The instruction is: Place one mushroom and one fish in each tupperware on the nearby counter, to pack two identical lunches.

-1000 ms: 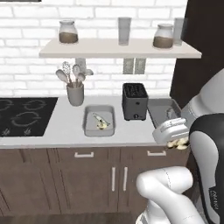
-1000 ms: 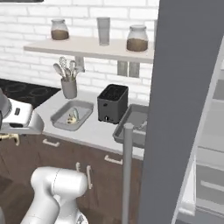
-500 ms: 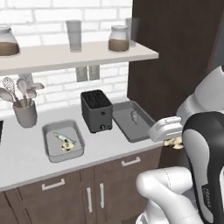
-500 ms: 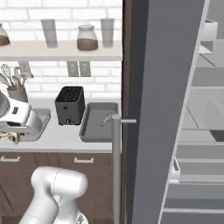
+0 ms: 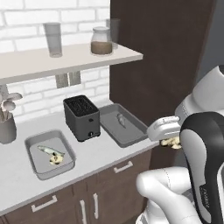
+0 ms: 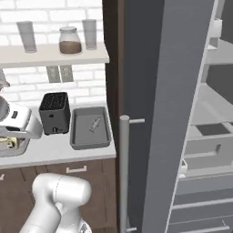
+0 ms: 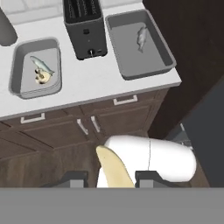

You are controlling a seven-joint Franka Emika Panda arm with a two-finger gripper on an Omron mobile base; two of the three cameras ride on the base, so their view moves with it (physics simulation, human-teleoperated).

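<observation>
While the small tan-yellow mushroom [image 7: 114, 170] is being carried between the dark finger tips of the two-finger gripper [image 7: 113, 178], it is being held well out in front of the dark brown cabinets, off the off-white counter [image 5: 103, 151]. In the left base view the tan piece [image 5: 171, 142] is being seen just under the white hand, so the gripper is being judged as clamped on the mushroom. The mushroom is being judged light, soft and a little crushable, with a rounded cap that may be slipping; the stem or the cap sides are being judged the best place for holding, with gentle pressure only.

Outward from there, the right-hand shallow grey rectangular tupperware tray [image 7: 158, 64] is being seen with one slender silvery fish [image 7: 141, 37] lying in it and no mushroom, so it is being judged the target for the drop. A black toaster [image 7: 84, 27] is standing between the trays, just beside both. The left-hand grey tray [image 7: 16, 65] is being seen already holding a fish [image 7: 41, 64] and a mushroom [image 7: 41, 78], touching or nearly so. The fish is being judged thin, smooth and slippery, best taken across the mid-body. A brown-filled glass jar [image 5: 101, 41] is sitting on the wall shelf above.
</observation>
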